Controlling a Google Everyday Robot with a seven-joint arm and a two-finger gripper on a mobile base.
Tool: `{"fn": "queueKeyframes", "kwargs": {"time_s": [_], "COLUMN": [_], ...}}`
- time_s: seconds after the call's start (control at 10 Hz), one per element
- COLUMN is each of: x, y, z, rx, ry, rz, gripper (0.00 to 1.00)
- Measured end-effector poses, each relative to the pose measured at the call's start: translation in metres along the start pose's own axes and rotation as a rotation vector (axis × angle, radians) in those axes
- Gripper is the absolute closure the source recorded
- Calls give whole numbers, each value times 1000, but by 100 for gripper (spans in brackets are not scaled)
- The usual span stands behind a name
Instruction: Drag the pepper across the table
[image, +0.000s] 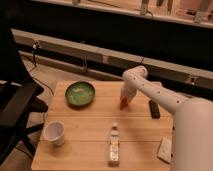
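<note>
The pepper (122, 104) is a small orange-red tapered item on the light wooden table (95, 125), right of the middle, toward the far side. My gripper (125, 98) comes down from the white arm directly onto the pepper's top end and covers part of it. The green bowl (80, 93) lies to the left of the pepper, well apart from it.
A black remote-like bar (154, 108) lies right of the pepper. A white cup (54, 132) stands at the front left. A clear bottle (114, 144) lies near the front middle. A pale block (165, 149) sits at the right edge. A dark chair (15, 107) stands left of the table.
</note>
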Motion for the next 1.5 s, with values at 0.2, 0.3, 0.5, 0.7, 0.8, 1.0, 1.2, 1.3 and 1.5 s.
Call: {"fn": "queueKeyframes", "kwargs": {"time_s": [0.2,0.3,0.5,0.7,0.8,1.0,1.2,1.3,1.5], "x": [-1,-3,-3,0,0,-2,-1,0,1], "y": [1,-2,3,18,21,18,25,28,30], "z": [-1,-1,-3,-6,-6,-6,-9,-10,-10], "rx": [10,16,20,29,33,43,48,50,56], "ry": [-2,-5,-3,-4,-6,-10,-9,-9,-11], "rz": [6,12,30,50,56,63,83,90,94], "gripper": [100,100,100,100,100,100,100,100,100]}}
